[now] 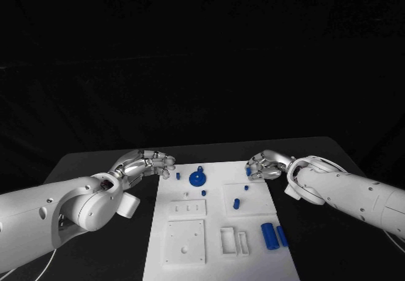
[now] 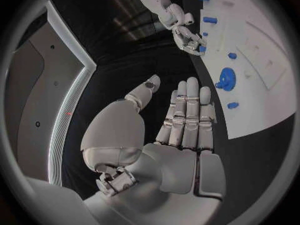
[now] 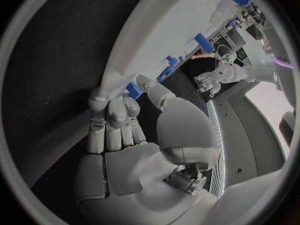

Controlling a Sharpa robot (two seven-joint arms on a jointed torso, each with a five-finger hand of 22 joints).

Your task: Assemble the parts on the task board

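The white task board (image 1: 221, 234) lies mid-desk (image 1: 84, 161), carrying blue parts: a round disc (image 1: 198, 176) near its far edge, two cylinders (image 1: 270, 235) nearer the robot. The right hand (image 1: 266, 165) sits at the board's far right corner; the head view hints at a small blue part (image 1: 250, 171) there, and the right wrist view shows it between the thumb and curled fingers (image 3: 109, 112), not yet gripped. The left hand (image 1: 149, 164) hovers beside the board's far left edge; its wrist view shows straight fingers (image 2: 187, 110), slightly apart, holding nothing.
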